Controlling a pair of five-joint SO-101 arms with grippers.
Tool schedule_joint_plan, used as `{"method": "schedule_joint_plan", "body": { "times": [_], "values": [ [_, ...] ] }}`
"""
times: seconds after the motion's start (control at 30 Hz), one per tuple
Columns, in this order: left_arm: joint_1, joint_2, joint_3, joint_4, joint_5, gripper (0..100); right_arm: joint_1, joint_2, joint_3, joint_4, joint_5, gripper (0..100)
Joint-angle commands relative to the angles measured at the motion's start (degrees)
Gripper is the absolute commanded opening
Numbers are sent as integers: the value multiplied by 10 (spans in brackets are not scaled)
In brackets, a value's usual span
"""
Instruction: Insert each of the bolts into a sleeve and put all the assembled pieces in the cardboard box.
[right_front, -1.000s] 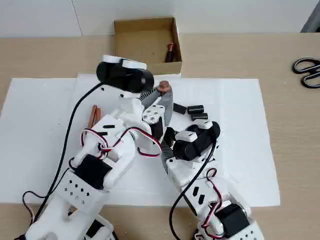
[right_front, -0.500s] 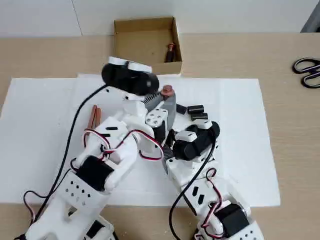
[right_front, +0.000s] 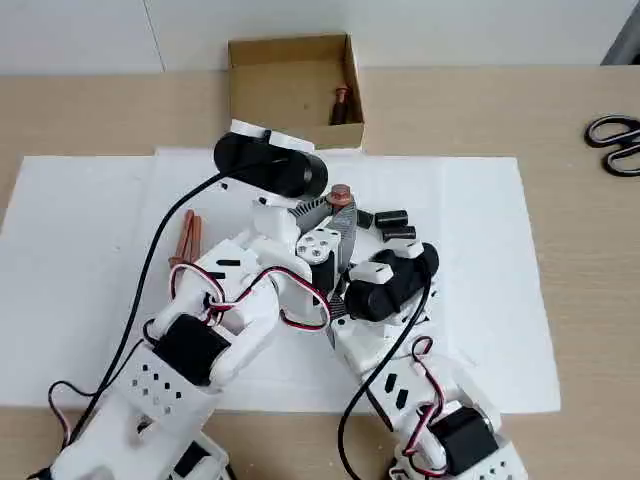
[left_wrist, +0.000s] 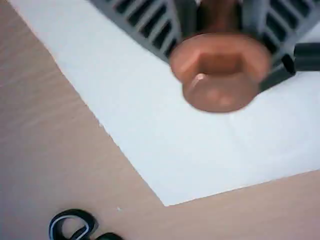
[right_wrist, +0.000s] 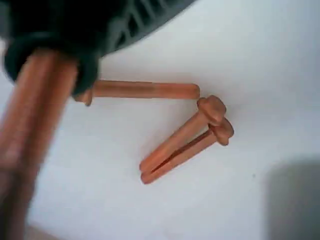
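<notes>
- The left claw (right_front: 338, 212) is pressed together on a copper bolt (right_front: 340, 192) just above the centre of the high view. The hexagonal head (left_wrist: 220, 70) stands clear of the fingertips.
- In the right wrist view a copper shaft passes through a black sleeve (right_wrist: 86, 75), right against the right claw (right_wrist: 60, 25). Whether that claw is spread or closed cannot be told.
- In the high view the right arm sits lower centre, its front end tucked beneath the left arm.
- Loose bolts (right_front: 190, 235) lie together at centre left of the high view, well apart from both claws.
- Loose sleeves (right_front: 391, 217) lie just right of the held bolt.
- All of this lies on a white paper sheet (right_front: 480, 300) spread over a light wooden table (right_front: 500, 110). A pale wall runs along the top edge.
- Scissors (right_front: 615, 140) lie on bare wood at the right edge.
- The cardboard box (right_front: 290, 45) stands open at top centre, beyond the sheet. One assembled piece (right_front: 341, 104) leans in its right corner.
</notes>
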Motion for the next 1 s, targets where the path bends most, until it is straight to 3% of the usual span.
{"method": "schedule_joint_plan", "body": {
  "times": [0.0, 0.37, 0.97],
  "values": [
    [1, -16, -12, 6, 1, 6, 0, -12, -3, -15, -5, 6],
    [1, -18, 31, 10, -49, 6, 0, -12, -3, -15, -5, 6],
    [1, -18, 27, 119, -54, 6, 0, -12, -3, -15, -5, 6]
  ]
}}
